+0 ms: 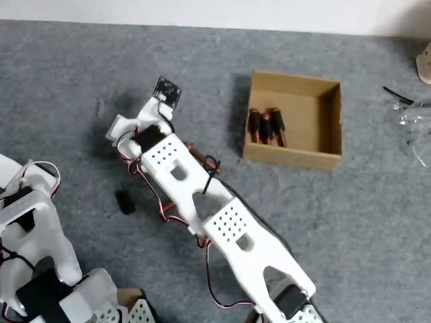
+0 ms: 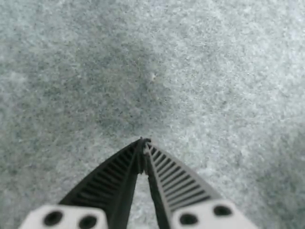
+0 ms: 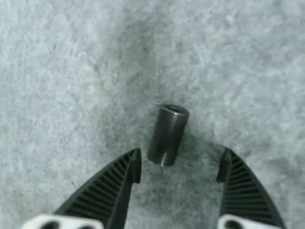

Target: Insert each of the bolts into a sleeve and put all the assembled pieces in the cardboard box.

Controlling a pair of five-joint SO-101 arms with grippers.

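Overhead, we see the right arm (image 1: 225, 225) stretched diagonally across the grey worktop (image 1: 350, 235), with the left arm (image 1: 34, 249) folded at the near left corner.

1. Right gripper (image 3: 181, 157): the fingers (image 3: 121, 179) are spread wide. A black sleeve (image 3: 167, 134) lies on the worktop with its near end between the fingertips. It sits closer to 1 finger and touches neither, and its open end is turned away from the gripper.
2. Left gripper (image 2: 143, 143): the fingers (image 2: 116, 176) are pressed together at the tips, above bare worktop.
3. A copper-coloured bolt (image 1: 196, 152) shows partly from under the right arm.
4. A black cylinder (image 1: 124, 201) lies on the worktop beside that arm. We cannot tell whether it is the sleeve of item 1.
5. The cardboard box (image 1: 289, 156) stands open, well apart from both grippers. It holds 3 assembled pieces (image 1: 266, 126) side by side against its left wall.
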